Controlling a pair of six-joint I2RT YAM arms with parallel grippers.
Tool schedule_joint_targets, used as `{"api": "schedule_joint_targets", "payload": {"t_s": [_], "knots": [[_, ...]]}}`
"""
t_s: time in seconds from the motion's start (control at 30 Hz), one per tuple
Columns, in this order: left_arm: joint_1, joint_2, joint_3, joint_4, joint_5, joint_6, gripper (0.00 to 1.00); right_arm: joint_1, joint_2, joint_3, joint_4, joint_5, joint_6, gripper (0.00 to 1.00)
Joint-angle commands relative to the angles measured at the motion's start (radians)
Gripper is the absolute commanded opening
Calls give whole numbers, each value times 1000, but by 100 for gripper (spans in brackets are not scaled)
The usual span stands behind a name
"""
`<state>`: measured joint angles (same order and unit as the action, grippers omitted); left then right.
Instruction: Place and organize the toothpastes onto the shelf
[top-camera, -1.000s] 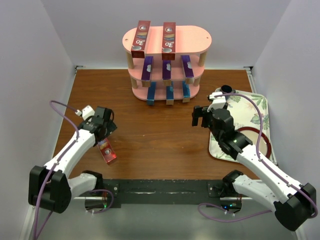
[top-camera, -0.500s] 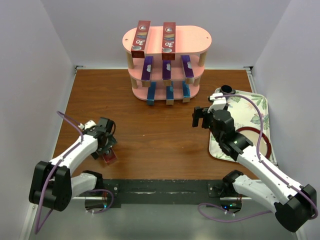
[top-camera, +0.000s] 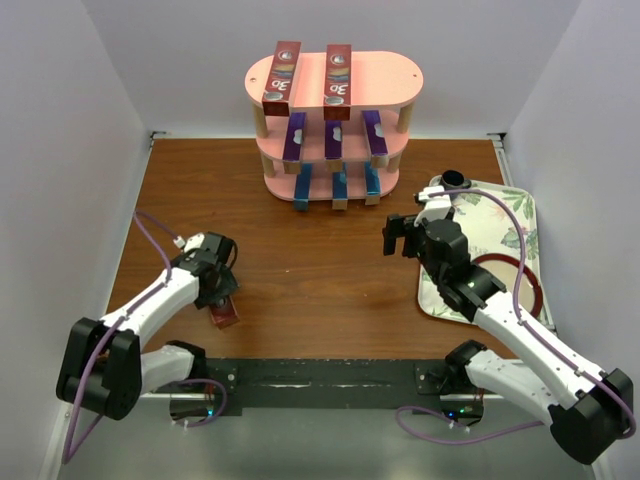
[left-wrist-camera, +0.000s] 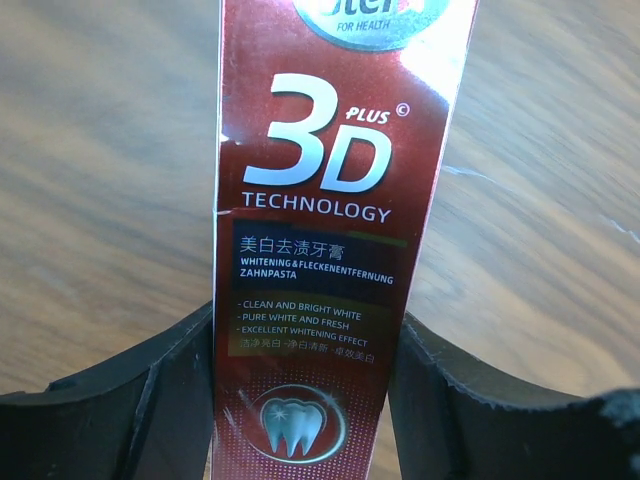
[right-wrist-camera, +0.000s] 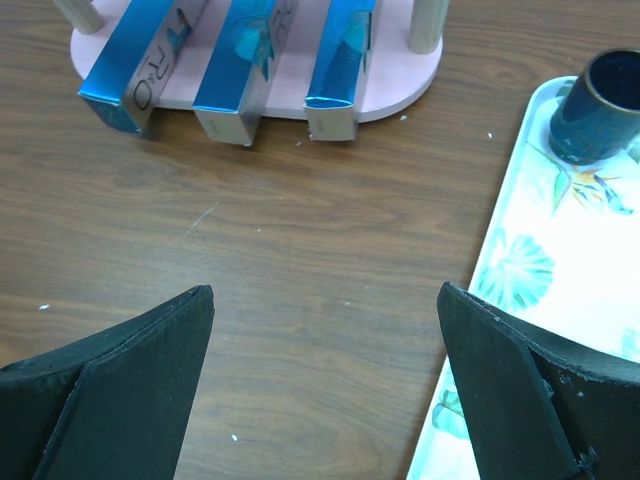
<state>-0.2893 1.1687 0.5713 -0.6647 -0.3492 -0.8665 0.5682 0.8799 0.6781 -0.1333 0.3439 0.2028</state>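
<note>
A red "3D" toothpaste (top-camera: 227, 314) (left-wrist-camera: 320, 230) lies flat on the table at the near left. My left gripper (top-camera: 217, 293) (left-wrist-camera: 305, 400) is shut on it, one finger pressed to each long side. The pink shelf (top-camera: 388, 80) stands at the back. On its top tier lie two red toothpastes (top-camera: 282, 75), on the middle tier three purple ones (top-camera: 333, 138), and on the bottom tier three blue ones (top-camera: 340, 187) (right-wrist-camera: 240, 60). My right gripper (top-camera: 397, 235) (right-wrist-camera: 325, 350) hangs open over bare table, right of centre, with nothing between its fingers.
A floral tray (top-camera: 505, 215) (right-wrist-camera: 520, 260) lies at the right with a dark cup (top-camera: 455, 180) (right-wrist-camera: 605, 105) at its far corner and a dark red ring (top-camera: 512, 287) under my right arm. White walls close in the table on three sides.
My left gripper has come down nearer the front edge and closed its jaws onto the red toothpaste. The right arm has not moved.
</note>
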Motion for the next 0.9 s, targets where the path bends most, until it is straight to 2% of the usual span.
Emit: {"api": "schedule_joint_targets", "payload": {"t_s": [0.0,0.13,0.2,0.27,0.33,0.37,0.6,0.63,0.7,0.73,0.87], "knots": [[-40,-35,82,95,78,174,38,-4,-28,-5,20,-52,24,99],[-100,-69,137,145,179,381,33,-5,-48,5,-17,-156,46,99],[-135,-99,157,157,257,435,33,-5,-64,1,-31,-196,53,98],[-171,-144,174,214,375,523,26,-4,-82,1,-42,-284,56,98],[-189,-153,221,221,432,581,25,-5,-97,6,-48,-341,52,98],[-212,-147,243,214,500,610,25,-4,-105,15,-60,-389,49,98],[-346,-129,412,93,650,871,22,-4,-118,98,-141,-600,-14,98],[-362,-135,424,82,695,955,20,-4,-111,112,-173,-620,-37,98],[-367,-150,437,70,760,1018,16,-4,-108,139,-204,-670,-62,98],[-370,-155,449,51,797,1082,10,-4,-116,147,-216,-686,-75,98],[-409,-173,470,10,866,1198,8,-2,-145,167,-261,-756,-131,98]]}}
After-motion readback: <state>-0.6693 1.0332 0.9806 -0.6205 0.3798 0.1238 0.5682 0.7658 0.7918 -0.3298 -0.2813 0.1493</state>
